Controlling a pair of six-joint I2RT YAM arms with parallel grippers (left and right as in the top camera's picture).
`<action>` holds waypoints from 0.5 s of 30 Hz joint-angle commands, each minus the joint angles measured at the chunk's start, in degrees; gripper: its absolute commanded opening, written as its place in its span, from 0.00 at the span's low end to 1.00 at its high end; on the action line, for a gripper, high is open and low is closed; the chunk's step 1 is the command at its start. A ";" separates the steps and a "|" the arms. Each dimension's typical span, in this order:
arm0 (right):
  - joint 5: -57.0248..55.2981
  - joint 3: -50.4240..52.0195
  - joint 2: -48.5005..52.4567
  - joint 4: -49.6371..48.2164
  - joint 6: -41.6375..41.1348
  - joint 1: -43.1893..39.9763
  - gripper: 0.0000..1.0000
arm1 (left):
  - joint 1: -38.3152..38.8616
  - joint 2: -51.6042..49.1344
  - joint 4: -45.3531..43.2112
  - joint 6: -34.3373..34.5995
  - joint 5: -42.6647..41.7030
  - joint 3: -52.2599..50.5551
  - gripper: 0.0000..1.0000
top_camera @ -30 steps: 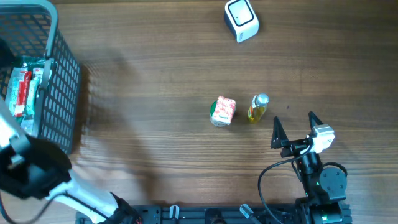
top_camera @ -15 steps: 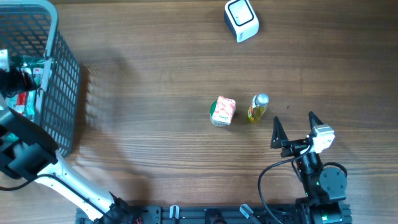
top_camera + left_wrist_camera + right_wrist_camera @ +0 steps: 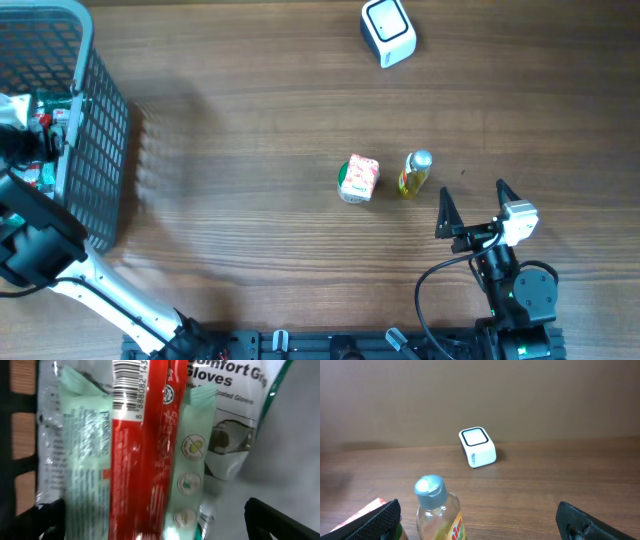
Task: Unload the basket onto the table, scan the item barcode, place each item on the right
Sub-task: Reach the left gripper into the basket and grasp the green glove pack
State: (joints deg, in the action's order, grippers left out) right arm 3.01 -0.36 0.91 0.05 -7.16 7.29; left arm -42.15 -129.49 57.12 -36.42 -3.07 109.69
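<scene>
Finds left end effector (image 3: 162,522) spread wide, pinching nothing. Has pushed down and into the wire basket (image 3: 100,130) over the last second, now right above the red-and-green packet (image 3: 140,460). Looks like an approach to pick that item, so no scan yet. Finds right end effector (image 3: 471,190) spread too, empty, parked near the bench (image 3: 250,120) edge, unmoved. Reads a barcode on the packet's red strip, digits "8 888082 143", rest cut off. Reads "Comfort Gr… Gloves" and "…oated Gloves" on the white pack (image 3: 235,380) next to it. Skips the green-panel print, too blurred. Places the white scanner (image 3: 387,32) far across the bench, well apart from the basket. Places carton (image 3: 358,179) and bottle (image 3: 415,173) just beside each other mid-bench.
</scene>
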 commanded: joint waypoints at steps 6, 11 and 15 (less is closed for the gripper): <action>0.52 0.07 0.11 -0.11 1.01 -0.24 1.00 | -0.13 -0.70 -8.76 -2.40 3.06 -7.91 1.00; 0.52 0.07 0.11 -0.11 1.05 -0.24 1.00 | -0.13 -0.70 -10.45 -2.34 3.98 -10.05 0.52; 0.52 0.07 0.11 -0.11 1.03 -0.24 1.00 | -0.13 -0.70 -10.19 -2.03 3.93 -10.05 0.28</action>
State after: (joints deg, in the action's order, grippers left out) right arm 3.01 -0.36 0.91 0.05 -7.16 7.29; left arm -41.89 -128.35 46.17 -38.22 -2.26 101.93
